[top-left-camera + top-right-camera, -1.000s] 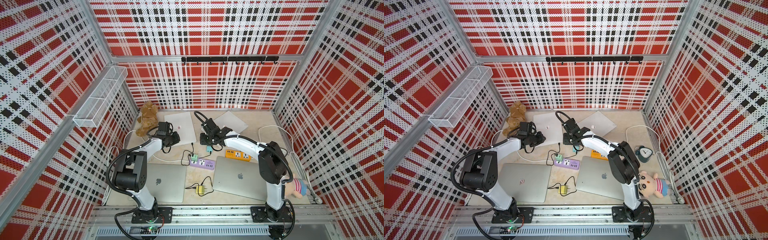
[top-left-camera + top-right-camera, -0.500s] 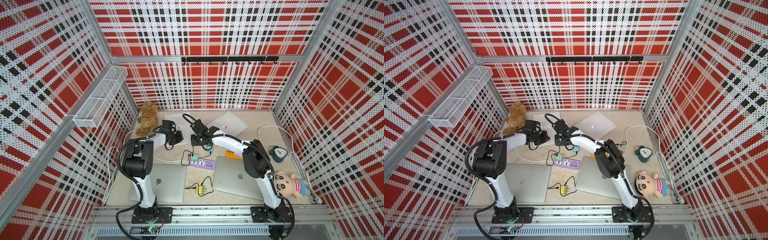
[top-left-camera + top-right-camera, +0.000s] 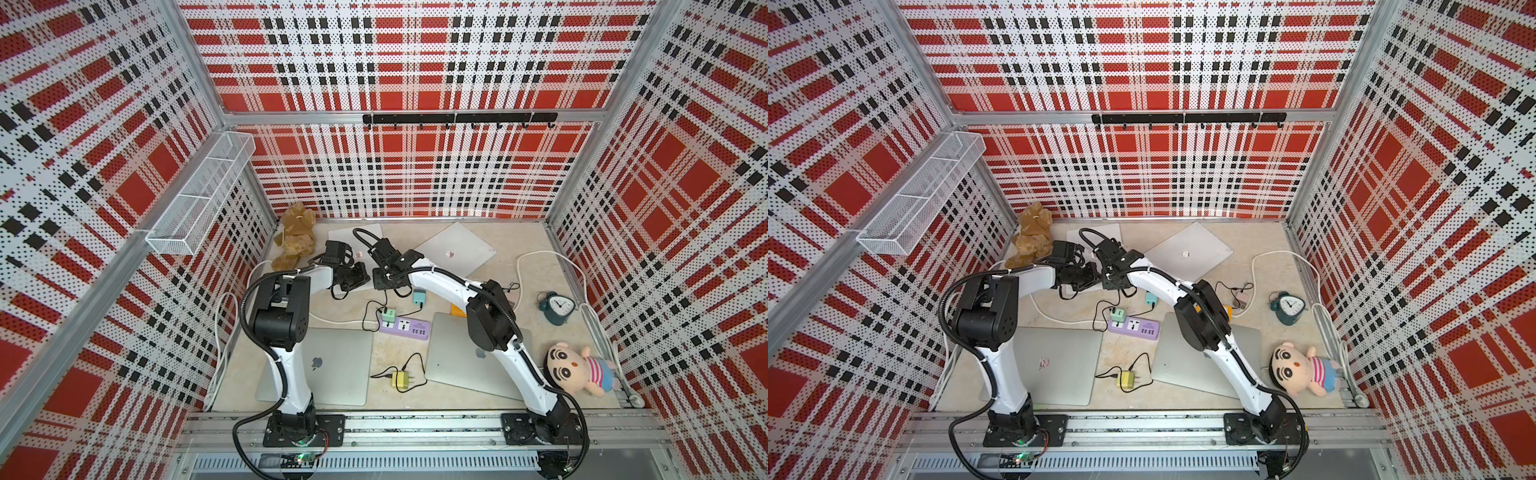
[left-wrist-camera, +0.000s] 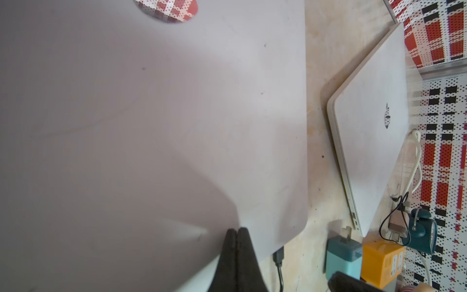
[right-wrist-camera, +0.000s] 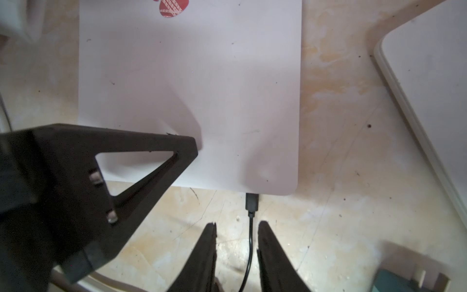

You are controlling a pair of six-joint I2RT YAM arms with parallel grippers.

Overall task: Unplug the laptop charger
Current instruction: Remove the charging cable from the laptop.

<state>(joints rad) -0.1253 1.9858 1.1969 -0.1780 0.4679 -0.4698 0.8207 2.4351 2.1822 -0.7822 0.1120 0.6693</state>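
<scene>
While the left gripper (image 4: 237, 231) is clenched on nothing, tips pressed together over the lid of the silver laptop (image 5: 189, 96), I see the right gripper (image 5: 237, 227) released. Its jaws stand either side of the black cable (image 5: 250, 242) without touching it. That laptop lies at 11 o'clock on the table (image 3: 519, 241). The charger plug (image 5: 252, 202) is seated in its edge toward 6 o'clock, close by a corner and just ahead of the right fingertips.

Close around it I have a brown teddy (image 3: 295, 241) at 10 o'clock against the wall, a second laptop (image 3: 455, 253) at 1 o'clock, and a teal charger brick (image 3: 419, 297) just beside the right arm. A purple power strip (image 3: 405, 328) holds the centre, with a green adapter (image 3: 388, 316) sitting on its end. A front-left laptop (image 3: 336, 365) lies at 7 o'clock and a front-right laptop (image 3: 457, 357) at 5, with a yellow charger (image 3: 401, 380) between them. An alarm clock (image 3: 557, 307) stands at 3 and a doll (image 3: 577, 370) lies at 4. The left finger lies across the lid, apart from the plug.
</scene>
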